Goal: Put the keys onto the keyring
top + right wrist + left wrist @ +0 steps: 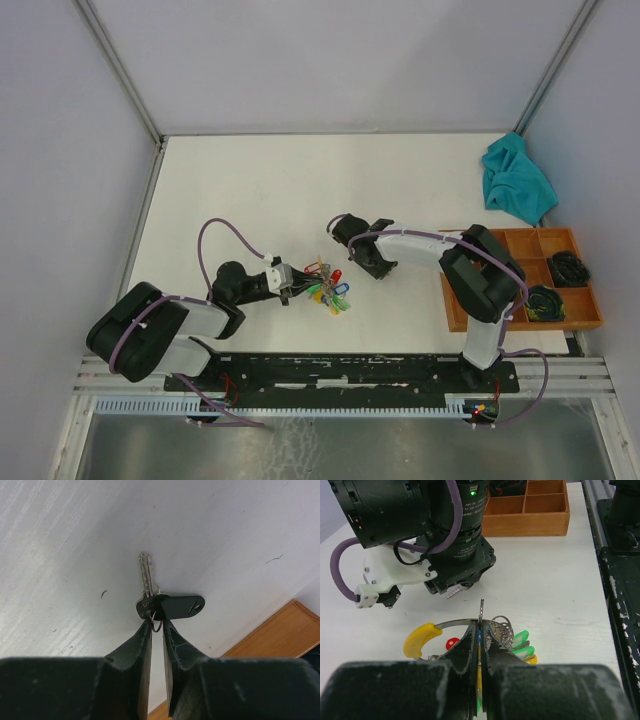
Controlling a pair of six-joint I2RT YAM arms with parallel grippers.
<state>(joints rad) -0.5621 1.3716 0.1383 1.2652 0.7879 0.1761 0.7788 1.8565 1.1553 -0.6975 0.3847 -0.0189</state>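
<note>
My left gripper is shut on the keyring, a silvery ring with red, yellow, green and blue tags held up over mid-table. In the left wrist view the fingertips pinch the keyring's metal ring, with yellow, red and green tags around them. My right gripper is down near the table, to the right of the bunch. In the right wrist view it is closing on the small loop of the black key, whose silver blade points away over the table. I cannot tell a loose green-headed key from the bunch's green tags.
A wooden compartment tray with dark items stands at the right, also in the left wrist view. A teal cloth lies at the back right. The right arm's wrist fills the view just beyond the bunch.
</note>
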